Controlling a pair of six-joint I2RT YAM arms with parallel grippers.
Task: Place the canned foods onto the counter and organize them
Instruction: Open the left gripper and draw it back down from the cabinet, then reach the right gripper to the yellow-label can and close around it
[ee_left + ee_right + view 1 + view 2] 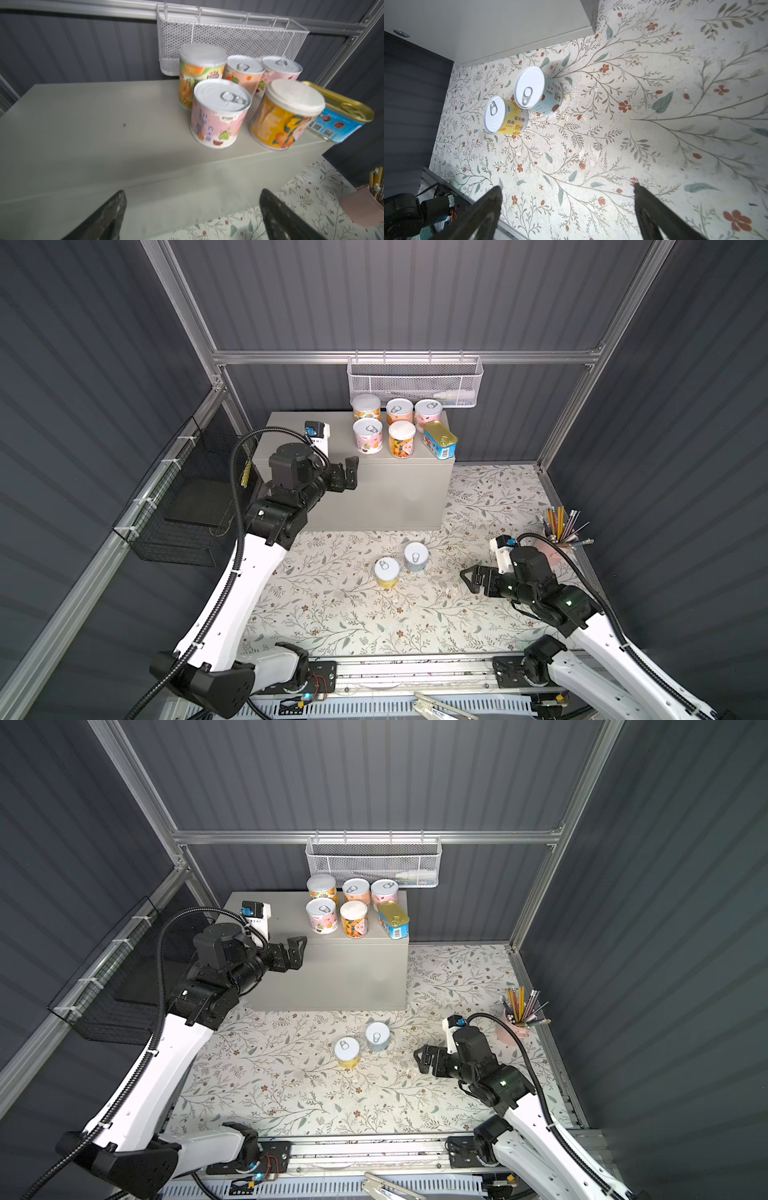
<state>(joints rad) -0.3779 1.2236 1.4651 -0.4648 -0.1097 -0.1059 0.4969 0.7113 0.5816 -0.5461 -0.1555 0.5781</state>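
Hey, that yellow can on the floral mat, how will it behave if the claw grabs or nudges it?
The yellow can looks like rigid metal, so it probably won't crush. Squat and upright, it likely slides rather than tips. The pale blue can stands right beside it, so a push that way may shove both.

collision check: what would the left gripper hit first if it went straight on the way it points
Probably the front pink can, nearly centred ahead of the left gripper; if low, the counter edge first.

Yellow can (512, 122) label: 菠萝 西米露; pale blue can (548, 95): 椰果 西米露; pink can (216, 124): 西米露, blurred
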